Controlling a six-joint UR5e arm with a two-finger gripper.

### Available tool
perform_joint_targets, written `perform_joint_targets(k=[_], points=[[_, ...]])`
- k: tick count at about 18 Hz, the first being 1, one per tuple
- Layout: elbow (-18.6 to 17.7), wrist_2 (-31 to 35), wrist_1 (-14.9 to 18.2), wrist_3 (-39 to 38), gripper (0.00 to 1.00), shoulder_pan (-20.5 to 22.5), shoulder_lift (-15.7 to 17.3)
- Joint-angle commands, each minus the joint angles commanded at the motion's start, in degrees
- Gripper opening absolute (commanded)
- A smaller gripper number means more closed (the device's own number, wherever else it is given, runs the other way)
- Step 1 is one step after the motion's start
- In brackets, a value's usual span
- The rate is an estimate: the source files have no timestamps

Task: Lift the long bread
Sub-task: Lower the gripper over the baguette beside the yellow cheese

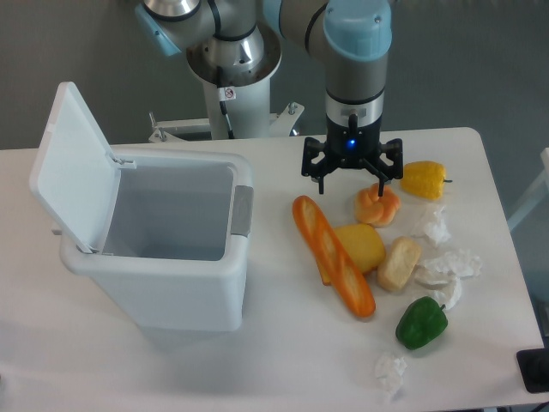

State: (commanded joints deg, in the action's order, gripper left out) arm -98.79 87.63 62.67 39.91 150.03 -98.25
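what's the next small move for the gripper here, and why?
Probably shift forward and slightly toward the bin, then descend. The open gripper hangs above the table behind the long bread, near its upper end, so it is not yet over the loaf's middle.

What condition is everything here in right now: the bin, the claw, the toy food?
White plastic bin: upright, hinged lid open, nothing visible inside.
Black two-finger gripper: open, holding nothing, above the table.
Long orange-brown toy baguette: lying flat, not gripped.
Yellow toy pepper: lying on its side.
Green toy pepper: resting on the table.
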Motion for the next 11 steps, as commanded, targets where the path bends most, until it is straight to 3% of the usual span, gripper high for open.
perform_joint_targets(k=[7,11], points=[[3.60,-1.67,-0.18,-6.50,1.00,-2.64,-5.71],[3.69,-3.16,-0.09,-6.86,1.00,-2.11,-7.39]])
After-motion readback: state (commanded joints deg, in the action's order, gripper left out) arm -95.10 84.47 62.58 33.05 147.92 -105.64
